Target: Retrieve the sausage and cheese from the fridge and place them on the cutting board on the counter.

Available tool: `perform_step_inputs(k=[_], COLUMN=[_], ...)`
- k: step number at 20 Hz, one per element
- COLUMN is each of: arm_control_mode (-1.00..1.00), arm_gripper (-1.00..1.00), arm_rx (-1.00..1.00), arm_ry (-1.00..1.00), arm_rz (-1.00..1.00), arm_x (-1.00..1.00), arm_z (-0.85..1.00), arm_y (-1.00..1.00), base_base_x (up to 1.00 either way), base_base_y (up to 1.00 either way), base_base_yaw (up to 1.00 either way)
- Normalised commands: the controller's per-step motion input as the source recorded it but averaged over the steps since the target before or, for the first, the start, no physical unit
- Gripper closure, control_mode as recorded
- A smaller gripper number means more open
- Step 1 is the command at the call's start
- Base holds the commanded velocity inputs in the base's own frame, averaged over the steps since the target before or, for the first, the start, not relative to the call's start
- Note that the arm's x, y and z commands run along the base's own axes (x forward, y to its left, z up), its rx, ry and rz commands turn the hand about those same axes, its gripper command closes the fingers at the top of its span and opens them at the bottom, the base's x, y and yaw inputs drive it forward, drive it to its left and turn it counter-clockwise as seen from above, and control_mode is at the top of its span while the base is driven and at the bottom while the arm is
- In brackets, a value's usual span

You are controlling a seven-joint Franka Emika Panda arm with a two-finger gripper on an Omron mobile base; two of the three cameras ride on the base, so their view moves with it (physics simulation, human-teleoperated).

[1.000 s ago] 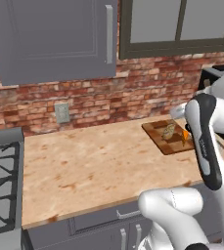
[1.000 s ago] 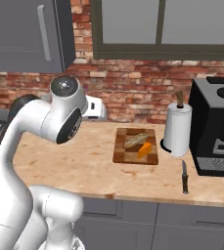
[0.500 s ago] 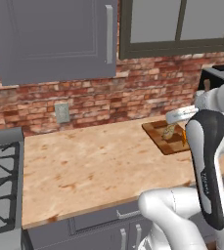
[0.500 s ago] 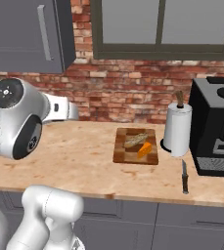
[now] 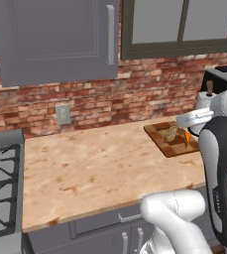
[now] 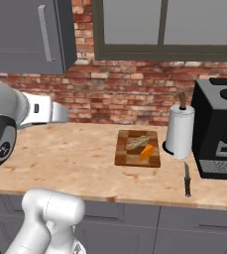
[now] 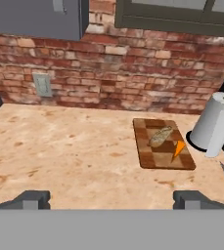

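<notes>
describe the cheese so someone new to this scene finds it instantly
Start at the black coffee machine at the right end of the counter; the white paper towel roll stands just left of it, and left of that lies the chequered cutting board. Two items lie on the board: the cheese is the small orange wedge nearer the roll, not the pale tan sausage beside it.

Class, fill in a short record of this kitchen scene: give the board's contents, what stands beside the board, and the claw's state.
board: cutting board on the counter
on board: sausage and orange cheese wedge
right of board: paper towel roll, coffee machine, knife
claw: claw open, holding nothing, back from the board
</notes>
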Motion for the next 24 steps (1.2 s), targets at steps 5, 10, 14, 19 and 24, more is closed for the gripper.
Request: perform_step_inputs(k=[5,10,14,19,24], arm_control_mode=[-1.0,-1.0,1.0,1.0,1.0], arm_gripper=[-1.0,-1.0,-1.0,-1.0,-1.0], arm_rx=[-0.03,-0.01,0.0,0.0,0.0], arm_ry=[0.0,0.0,0.0,0.0,0.0], arm_rz=[0.0,0.01,0.01,0.0,0.0], arm_x=[-0.43,-0.43,-0.07,0.0,0.0], arm_z=[0.0,-0.02,-0.06,0.0,0.0], arm_y=[0.0,0.0,0.0,0.0,0.0], base_base_x=[0.0,0.0,-0.35,-0.94,-1.0], base_base_y=[0.0,0.0,0.08,0.35,0.72], base_base_yaw=[0.0,0.0,0.05,0.15,0.36])
